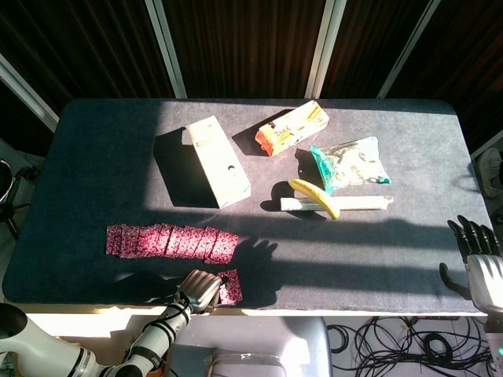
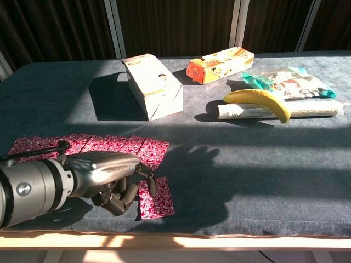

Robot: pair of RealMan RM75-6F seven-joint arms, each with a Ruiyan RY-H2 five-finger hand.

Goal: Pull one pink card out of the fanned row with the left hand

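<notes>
Sunlit and striped with shadow, the grey table [image 2: 263, 181] is hosting a card trick of sorts, the left hand [image 2: 109, 178] touching one pink card [image 2: 155, 198] near the front edge, clear of the fanned row [image 2: 88, 145], while the right hand [image 1: 478, 267] is hanging spread and idle, off the table's corner.

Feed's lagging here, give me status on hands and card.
Left hand fingers resting on pink card, card clear of fanned row. Right hand open, off table edge. Nothing in the way.
</notes>
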